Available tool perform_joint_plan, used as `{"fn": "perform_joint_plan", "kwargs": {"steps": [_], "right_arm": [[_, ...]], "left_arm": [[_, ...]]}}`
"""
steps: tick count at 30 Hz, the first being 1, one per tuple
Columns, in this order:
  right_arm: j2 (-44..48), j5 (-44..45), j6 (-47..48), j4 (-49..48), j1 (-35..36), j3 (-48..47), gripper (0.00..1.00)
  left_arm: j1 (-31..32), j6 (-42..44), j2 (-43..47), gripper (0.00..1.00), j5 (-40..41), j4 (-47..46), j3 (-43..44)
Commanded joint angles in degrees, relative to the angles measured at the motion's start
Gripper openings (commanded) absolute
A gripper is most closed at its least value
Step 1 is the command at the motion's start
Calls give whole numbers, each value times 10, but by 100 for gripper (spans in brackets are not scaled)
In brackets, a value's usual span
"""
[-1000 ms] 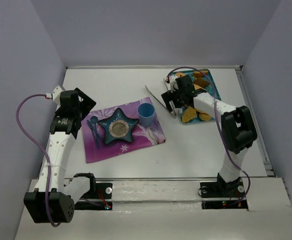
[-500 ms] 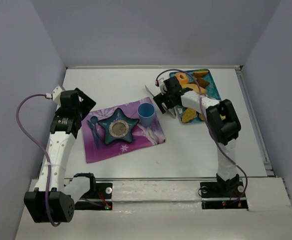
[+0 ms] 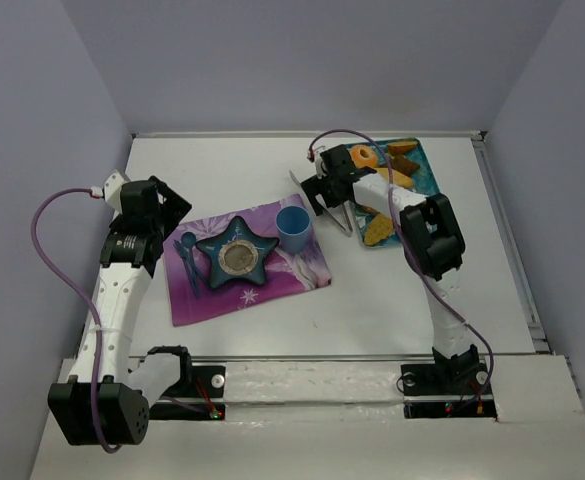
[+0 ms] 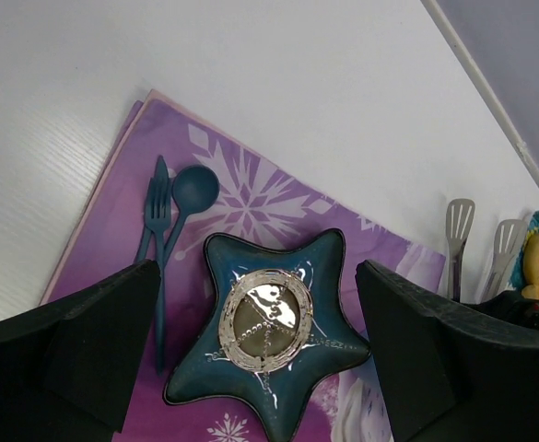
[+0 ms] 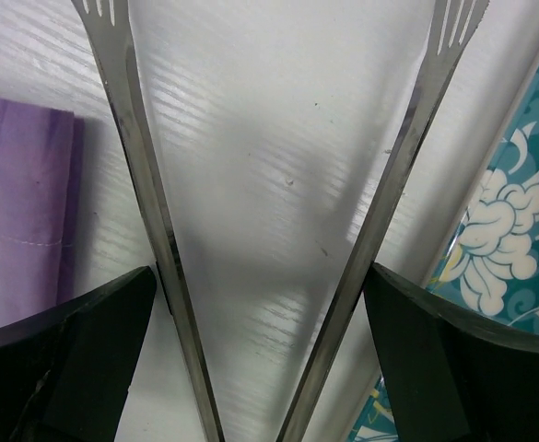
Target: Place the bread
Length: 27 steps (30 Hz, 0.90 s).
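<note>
On the teal flower-patterned tray (image 3: pixel 429 178): brown and golden bread pieces (image 3: pixel 378 231), all lying at the far right of the white table (image 3: pixel 222 165).
Silver metal tongs (image 5: pixel 146 175): flat on the table between the tray and the purple snowflake placemat (image 3: pixel 292 272), arms spread in a V.
Right jaws: low over the tongs, spread wide, one black finger (image 5: pixel 66 359) outside each tong arm and right against the metal edge. Touching or just beside, cannot tell. Nothing clamped.
Left jaws: spread wide and empty, above the placemat's left part, well apart from the bread.
Dark teal star-shaped bowl (image 4: pixel 317 276): middle of the placemat, with a round silvery disc (image 4: pixel 267 320) inside.
Dark blue plastic fork (image 4: pixel 158 212) and spoon (image 4: pixel 193 184): side by side on the placemat, just left of the bowl.
Light blue cup (image 3: pixel 294 228): upright at the placemat's far right corner, near the bowl, between bowl and tongs.
</note>
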State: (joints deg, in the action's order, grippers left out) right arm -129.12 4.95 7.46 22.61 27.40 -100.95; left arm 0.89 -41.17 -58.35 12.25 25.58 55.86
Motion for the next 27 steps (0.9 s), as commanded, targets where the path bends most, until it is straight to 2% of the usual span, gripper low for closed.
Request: {"fn": "perform_joint_plan", "kwargs": {"steps": [1,8,17,21,22,27], "right_arm": [[-24,-13,-39,42,1,-34,100],[-20,-21,-73,52,-4,13,100],[0,38,-65,52,-4,65,97],[-10,22,-70,53,-4,60,90],[-11,12,-72,53,-4,59,83],[11,9,-104,53,-4,72,64]], "left_arm": [[-4,7,11,99,16,5,8],[-4,6,23,99,23,10,9],[-4,0,28,99,33,12,7],[-4,0,28,99,33,17,8],[-3,0,30,99,34,17,8],[-4,0,39,99,31,18,7]]}}
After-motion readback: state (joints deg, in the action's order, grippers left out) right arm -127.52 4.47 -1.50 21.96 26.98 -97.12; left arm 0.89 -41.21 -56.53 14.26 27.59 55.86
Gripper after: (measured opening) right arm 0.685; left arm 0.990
